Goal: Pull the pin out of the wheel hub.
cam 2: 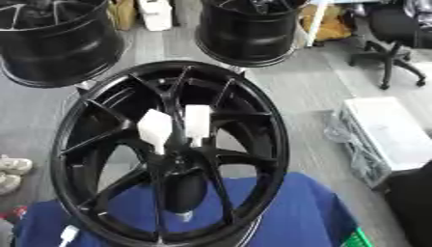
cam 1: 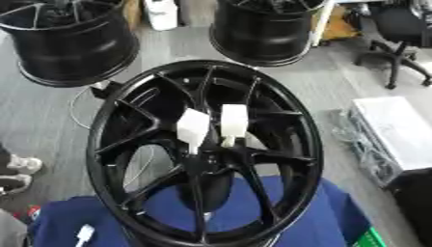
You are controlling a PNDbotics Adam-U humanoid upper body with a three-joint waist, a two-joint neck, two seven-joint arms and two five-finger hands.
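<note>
Black multi-spoke alloy wheel hub [cam 1: 205,154] fills the middle of both views, standing tilted on a blue cloth [cam 1: 325,212] that covers the surface under it. Two white block-shaped pins [cam 1: 193,129] [cam 1: 233,123] stick out side by side near the hub centre, each narrowing to a slim stem that runs down between the spokes. Two more black wheel rims [cam 1: 67,41] [cam 1: 266,29] rest on the grey floor behind. A small white object [cam 1: 84,234] lies on the cloth at lower left. Neither robot hand appears in either view, so their state cannot be told.
</note>
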